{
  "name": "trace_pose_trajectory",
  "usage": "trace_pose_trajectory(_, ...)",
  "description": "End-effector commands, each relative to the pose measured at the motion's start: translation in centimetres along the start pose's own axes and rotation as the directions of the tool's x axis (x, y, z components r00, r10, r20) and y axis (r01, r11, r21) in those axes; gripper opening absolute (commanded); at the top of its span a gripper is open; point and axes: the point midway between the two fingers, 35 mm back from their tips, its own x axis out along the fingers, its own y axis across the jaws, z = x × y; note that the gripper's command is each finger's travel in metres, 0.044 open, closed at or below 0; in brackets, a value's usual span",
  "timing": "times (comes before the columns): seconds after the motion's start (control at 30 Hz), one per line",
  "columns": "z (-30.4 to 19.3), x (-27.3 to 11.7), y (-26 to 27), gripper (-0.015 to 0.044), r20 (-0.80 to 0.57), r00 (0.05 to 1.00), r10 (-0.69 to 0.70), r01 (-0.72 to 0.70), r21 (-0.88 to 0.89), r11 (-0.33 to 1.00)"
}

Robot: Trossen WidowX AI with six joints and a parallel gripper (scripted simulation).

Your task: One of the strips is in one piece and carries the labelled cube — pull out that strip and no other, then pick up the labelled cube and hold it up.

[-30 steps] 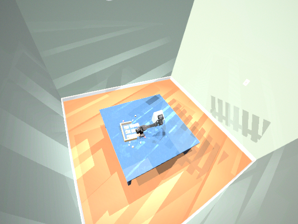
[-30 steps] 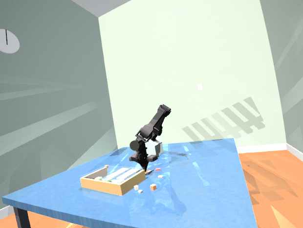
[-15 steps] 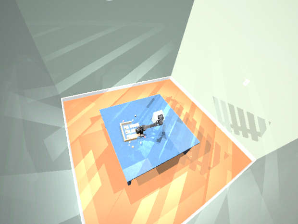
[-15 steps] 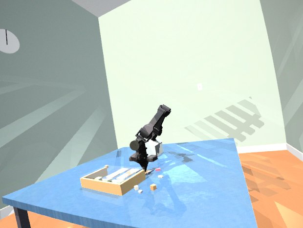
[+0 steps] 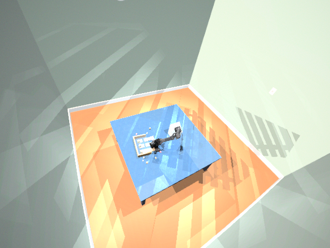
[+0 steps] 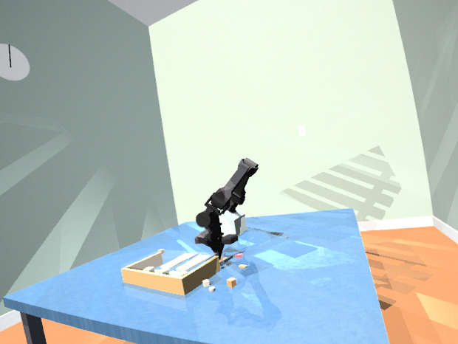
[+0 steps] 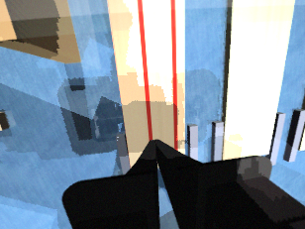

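Note:
My gripper [image 7: 153, 144] [image 6: 219, 256] is shut and empty. In the wrist view its tips are over the near end of a pale strip [image 7: 158, 58] with two red lines along it. I cannot tell whether they touch it. A plain whitish strip [image 7: 257, 73] lies to its right. In the exterior view the strips lie side by side inside a low wooden frame [image 6: 151, 282] [image 5: 135, 146], with small pale blocks near their far ends. These are too small and washed out to show a label, and I cannot tell which strip is in one piece.
Small grey posts [image 7: 192, 143] [image 7: 217, 140] stand beside the strips. Loose bits lie outside the frame: an orange cube [image 6: 231, 282], a white block [image 6: 205, 283], a tan piece [image 6: 242, 266] and a red piece [image 6: 238, 255]. A white block-like object [image 5: 174, 127] is by the arm's base.

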Motion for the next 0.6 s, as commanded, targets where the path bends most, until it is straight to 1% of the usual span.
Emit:
trace_pose_trajectory(0.0, -0.2, 0.6, -0.2, 0.0, -0.01, 1.0, -0.007, 0.007, 0.004, 1.0)
trace_pose_trajectory(0.57, -2.7, 0.7, -0.1, 0.0, -0.011, 1.0, -0.007, 0.007, 0.005, 1.0)
